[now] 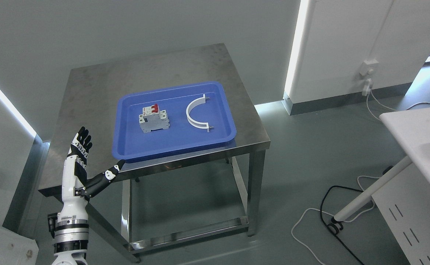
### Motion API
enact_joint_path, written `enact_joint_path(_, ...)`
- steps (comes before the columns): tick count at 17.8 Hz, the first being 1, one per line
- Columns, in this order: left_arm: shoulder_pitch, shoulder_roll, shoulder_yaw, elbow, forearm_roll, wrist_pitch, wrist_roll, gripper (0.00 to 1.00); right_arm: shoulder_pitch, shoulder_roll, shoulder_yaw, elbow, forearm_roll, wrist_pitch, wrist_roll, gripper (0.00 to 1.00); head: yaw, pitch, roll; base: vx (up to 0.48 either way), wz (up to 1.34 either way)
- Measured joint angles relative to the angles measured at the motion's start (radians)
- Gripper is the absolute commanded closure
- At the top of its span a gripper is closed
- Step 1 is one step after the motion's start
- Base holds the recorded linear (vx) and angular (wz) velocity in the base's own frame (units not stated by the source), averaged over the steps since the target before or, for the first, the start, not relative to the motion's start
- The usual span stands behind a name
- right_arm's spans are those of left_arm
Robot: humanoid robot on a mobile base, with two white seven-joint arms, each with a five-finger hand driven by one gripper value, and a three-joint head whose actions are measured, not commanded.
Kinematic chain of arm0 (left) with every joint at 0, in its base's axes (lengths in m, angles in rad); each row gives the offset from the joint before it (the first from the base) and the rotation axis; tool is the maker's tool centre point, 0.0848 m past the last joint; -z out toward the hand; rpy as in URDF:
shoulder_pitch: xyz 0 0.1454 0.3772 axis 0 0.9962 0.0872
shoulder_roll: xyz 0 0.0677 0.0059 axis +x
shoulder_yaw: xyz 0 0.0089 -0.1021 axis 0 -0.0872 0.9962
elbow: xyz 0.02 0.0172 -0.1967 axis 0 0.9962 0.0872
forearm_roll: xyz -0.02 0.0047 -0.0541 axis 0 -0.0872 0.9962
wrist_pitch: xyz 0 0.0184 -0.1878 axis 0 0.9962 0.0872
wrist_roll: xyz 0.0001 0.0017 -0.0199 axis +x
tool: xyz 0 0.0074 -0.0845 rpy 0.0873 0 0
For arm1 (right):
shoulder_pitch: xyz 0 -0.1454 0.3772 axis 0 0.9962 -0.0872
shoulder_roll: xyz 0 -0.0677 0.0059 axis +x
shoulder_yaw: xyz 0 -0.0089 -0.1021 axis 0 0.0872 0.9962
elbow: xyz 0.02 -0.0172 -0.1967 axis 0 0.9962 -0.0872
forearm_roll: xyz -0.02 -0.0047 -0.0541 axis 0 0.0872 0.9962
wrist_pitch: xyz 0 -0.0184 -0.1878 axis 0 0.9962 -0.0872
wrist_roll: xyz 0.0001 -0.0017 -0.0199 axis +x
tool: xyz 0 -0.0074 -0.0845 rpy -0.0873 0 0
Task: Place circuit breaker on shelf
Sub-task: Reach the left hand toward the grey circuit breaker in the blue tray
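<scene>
Steel tabletop [90, 95] carries a blue tray [174, 147]; within it the circuit breaker [154, 118] lies at nine o'clock and a white curved bracket [196, 114] at three. At the tabletop's seven o'clock, the left robot hand [84, 158] hovers, fingers spread, holding nothing.

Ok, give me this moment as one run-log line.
left hand: open, raised at table's left | circuit breaker: in blue tray, untouched | white curved piece: right of breaker | right hand: not in view
</scene>
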Motion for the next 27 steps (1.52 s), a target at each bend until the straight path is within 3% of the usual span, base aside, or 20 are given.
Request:
enact_joint_path(8,-0.035,0.005,0.004,0.002,0.000,-0.003,-0.010,0.00,-0.001,0.000,0.000,0.000,0.000,-0.001,-0.004,0.00,0.0000,0.000,0.000,0.034,0.12)
enact_joint_path(12,-0.170,0.037,-0.010,0.030,-0.032,0.067,-0.195,0.00,-0.001,0.000,0.000,0.000,0.000,-0.001,-0.002,0.00,0.0000,0.000,0.000,0.057,0.08)
enact_joint_path(17,-0.370,0.105,-0.079,0.107,-0.205,0.110,-0.455,0.01,-0.001,0.000,0.000,0.000,0.000,-0.001,0.000,0.00,0.0000,0.000,0.000,0.030,0.00)
enact_joint_path(22,-0.570,0.174,-0.198,0.236,-0.359,0.156,-0.559,0.07,-0.001,0.000,0.000,0.000,0.000,-0.001,0.001,0.00,0.0000,0.000,0.000,0.004,0.00)
enact_joint_path(27,-0.665,0.226,-0.298,0.346,-0.500,0.172,-0.694,0.15,-0.001,0.000,0.000,0.000,0.000,-0.001,0.001,0.00,0.0000,0.000,0.000,-0.001,-0.01)
